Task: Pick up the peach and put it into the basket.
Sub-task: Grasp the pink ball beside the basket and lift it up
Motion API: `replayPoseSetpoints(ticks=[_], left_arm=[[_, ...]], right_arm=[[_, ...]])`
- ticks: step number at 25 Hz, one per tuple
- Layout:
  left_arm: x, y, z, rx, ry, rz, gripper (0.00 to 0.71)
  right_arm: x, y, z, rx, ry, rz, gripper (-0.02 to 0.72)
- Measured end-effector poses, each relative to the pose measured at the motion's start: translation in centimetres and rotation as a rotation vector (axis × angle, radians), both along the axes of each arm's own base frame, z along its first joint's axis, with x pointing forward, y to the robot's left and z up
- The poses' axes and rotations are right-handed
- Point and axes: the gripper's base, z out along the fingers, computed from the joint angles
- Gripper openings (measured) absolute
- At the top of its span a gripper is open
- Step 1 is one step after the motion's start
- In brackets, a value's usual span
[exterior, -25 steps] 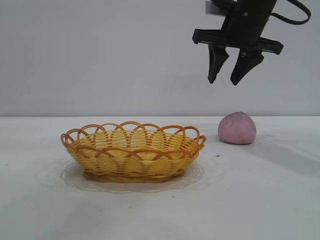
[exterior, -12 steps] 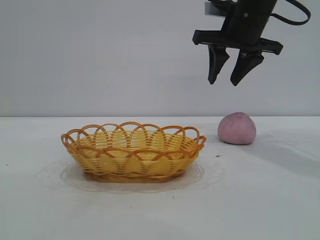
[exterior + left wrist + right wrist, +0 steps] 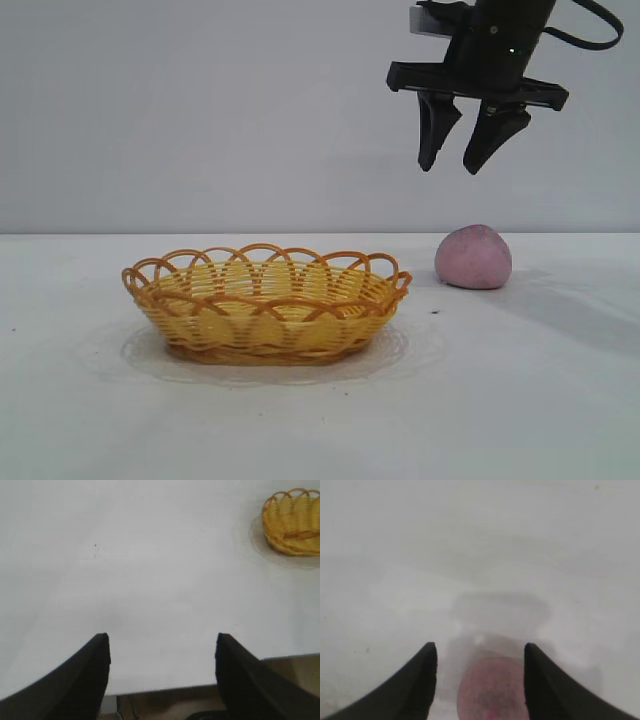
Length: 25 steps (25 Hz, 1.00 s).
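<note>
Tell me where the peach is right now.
In the exterior view the peach sits on the table, right of the basket and apart from it. The right gripper hangs open above it.

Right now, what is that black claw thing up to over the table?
The right gripper hangs open in the air above the peach, which sits on the white table, untouched. The basket beside it holds nothing yet. The left gripper is open too, parked off to the side over the table's edge.
</note>
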Motion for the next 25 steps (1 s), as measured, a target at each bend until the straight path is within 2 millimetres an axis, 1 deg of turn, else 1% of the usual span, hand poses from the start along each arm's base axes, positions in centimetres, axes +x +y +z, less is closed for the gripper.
replayPoseSetpoints(ticks=[4, 9, 11, 12, 13, 14, 15, 16, 17, 19, 20, 22, 24, 25], left_arm=[[-0.8, 0.1, 0.0, -0.007, -0.062, 0.0, 0.403], [-0.9, 0.1, 0.0, -0.009, -0.068, -0.002, 0.403], [-0.9, 0.1, 0.0, -0.009, -0.068, -0.002, 0.403], [-0.9, 0.1, 0.0, -0.01, -0.068, -0.003, 0.403], [-0.9, 0.1, 0.0, -0.01, -0.068, -0.003, 0.403], [-0.9, 0.1, 0.0, -0.01, -0.068, -0.003, 0.403], [-0.9, 0.1, 0.0, -0.01, -0.068, -0.003, 0.403], [-0.9, 0.1, 0.0, -0.01, -0.068, -0.001, 0.403], [-0.9, 0.1, 0.0, -0.01, -0.068, 0.006, 0.403], [-0.9, 0.1, 0.0, -0.009, -0.068, 0.03, 0.403], [-0.9, 0.1, 0.0, -0.008, -0.068, 0.046, 0.403], [-1.0, 0.0, 0.0, -0.007, -0.068, 0.077, 0.403], [-1.0, 0.0, 0.0, -0.006, -0.068, 0.098, 0.403], [-1.0, 0.0, 0.0, -0.006, -0.068, 0.105, 0.403]], right_arm=[[0.1, 0.0, -2.4, -0.027, 0.07, 0.005, 0.335], [0.0, 0.0, -5.1, -0.061, 0.151, 0.012, 0.335], [0.1, -0.1, -5.8, -0.083, 0.16, 0.02, 0.335], [0.3, -0.1, -5.8, -0.087, 0.151, 0.023, 0.225], [0.4, -0.1, -5.7, -0.091, 0.137, 0.026, 0.14], [0.5, -0.1, -5.7, -0.089, 0.13, 0.025, 0.089], [0.6, -0.1, -5.5, -0.088, 0.121, 0.026, 0.062], [0.5, 0.0, -5.1, -0.085, 0.113, 0.028, 0.062], [0.4, 0.1, -4.6, -0.083, 0.102, 0.036, 0.0], [-0.1, 0.6, -3.0, -0.081, 0.075, 0.064, 0.0], [-0.5, 1.1, -1.8, -0.076, 0.055, 0.09, 0.0], [-1.8, 2.5, 0.8, -0.045, 0.025, 0.152, 0.0], [-3.7, 4.4, 3.4, 0.001, 0.019, 0.23, 0.0], [-4.7, 5.1, 4.3, 0.015, 0.028, 0.273, 0.0]])
